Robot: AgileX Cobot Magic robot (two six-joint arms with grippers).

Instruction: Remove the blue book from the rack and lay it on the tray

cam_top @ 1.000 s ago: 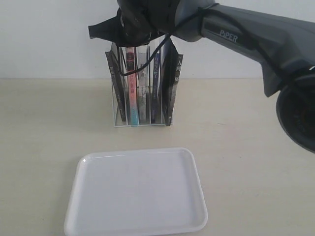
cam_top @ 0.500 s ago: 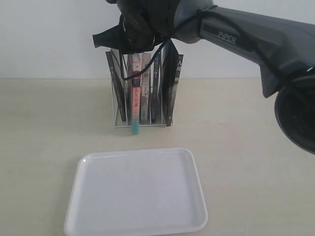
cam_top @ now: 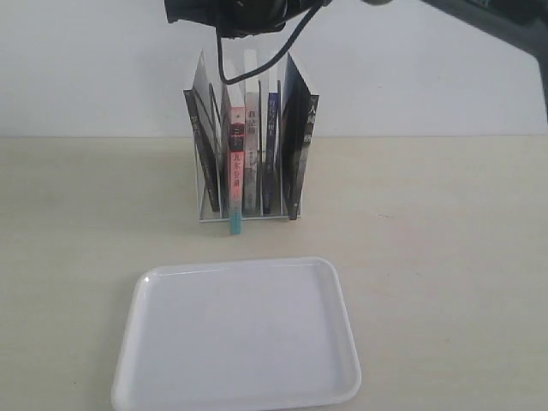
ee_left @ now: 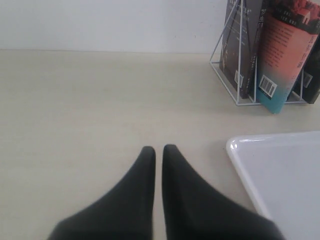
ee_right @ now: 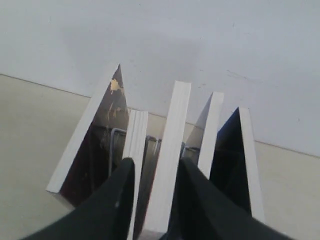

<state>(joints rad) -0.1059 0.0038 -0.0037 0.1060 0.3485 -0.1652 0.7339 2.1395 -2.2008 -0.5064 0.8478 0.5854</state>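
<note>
The white wire rack [cam_top: 199, 184] holds several upright books. My right gripper [cam_top: 244, 19] is at the top edge above it, part open over a pale-spined book [cam_top: 251, 81] that stands higher than its neighbours. In the right wrist view my gripper [ee_right: 155, 167] has a black finger on each side of that book's white page edge [ee_right: 172, 145]. The blue book's narrow dark blue spine [cam_top: 271, 145] stands one slot to the right, untouched. The white tray [cam_top: 240, 338] lies in front of the rack. My left gripper [ee_left: 158, 148] is shut on nothing, low over the table beside the tray's corner [ee_left: 240, 147].
A red-and-teal-spined book [cam_top: 234, 171] pokes out past the rack's front base. Black-covered books [cam_top: 295, 145] lean at both ends of the rack. A white wall stands close behind. The rack [ee_left: 222, 75] also shows in the left wrist view.
My right gripper has risen to the top of the exterior view and the pale-spined book has stayed in the rack. The red-and-teal book slid down and forward. The left gripper shows no earlier frame.
</note>
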